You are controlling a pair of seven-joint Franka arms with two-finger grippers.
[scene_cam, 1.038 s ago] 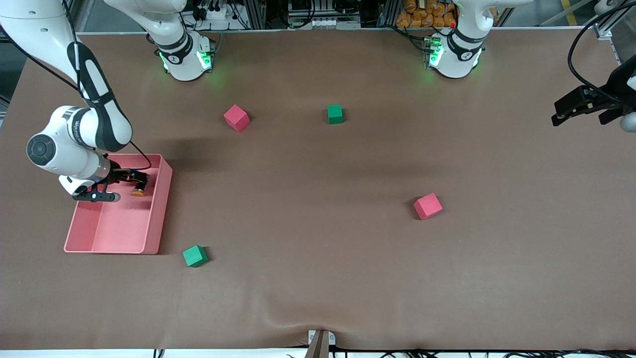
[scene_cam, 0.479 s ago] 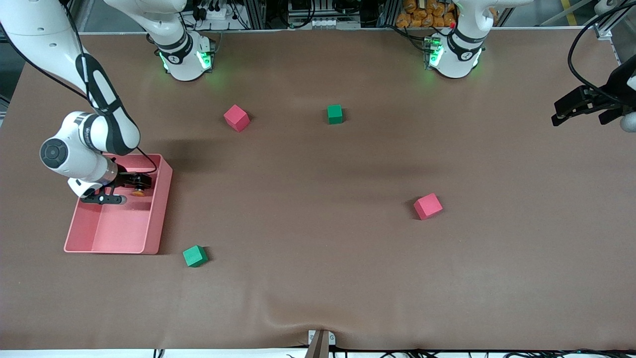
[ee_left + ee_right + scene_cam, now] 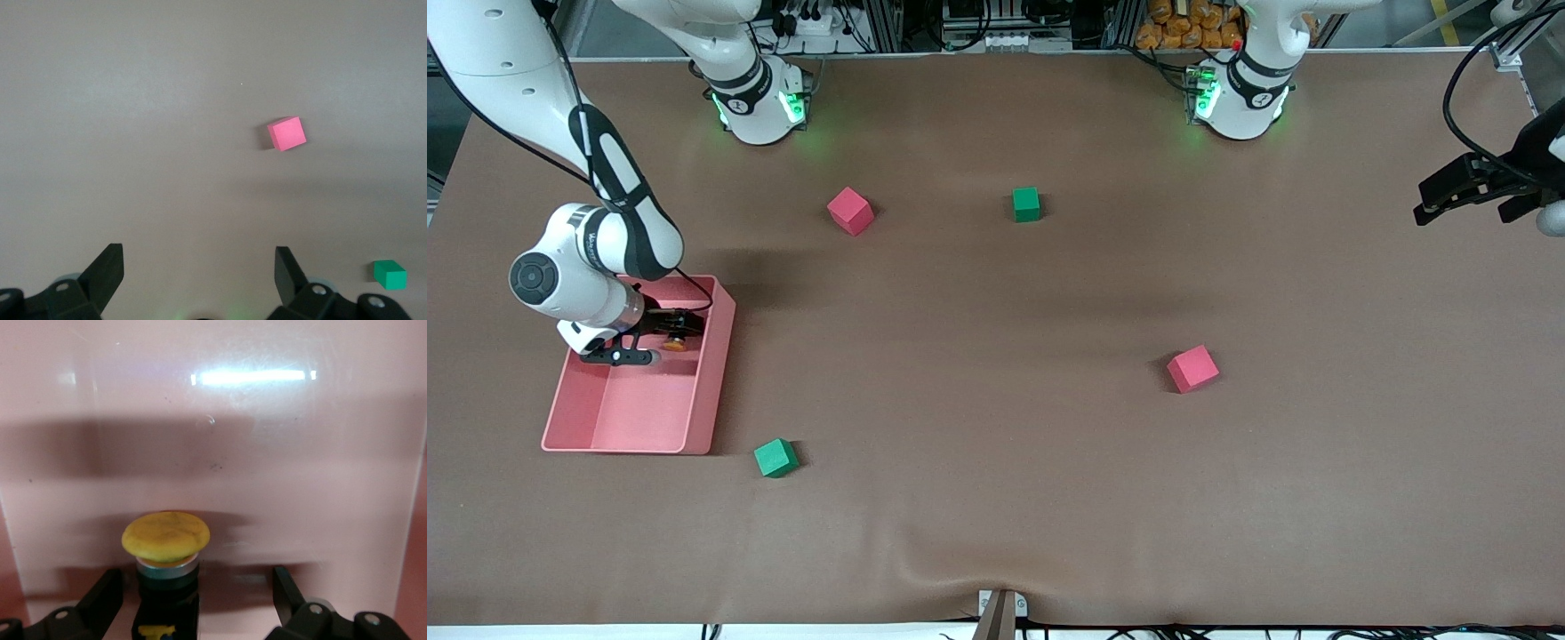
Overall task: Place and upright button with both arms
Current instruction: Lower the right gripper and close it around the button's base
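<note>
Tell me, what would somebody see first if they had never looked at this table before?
Probably the big pink plastic tray at the right arm's end of the brown table, with the right pincer reaching into it, open around a small button with a round orange-yellow cap. Next, the bright foam cubes dotted about, like the green cube beside the tray. The left pincer waits open at the left arm's end of the table.

High front camera over table [image 3: 996, 498], wrist cameras looking down, right closest
</note>
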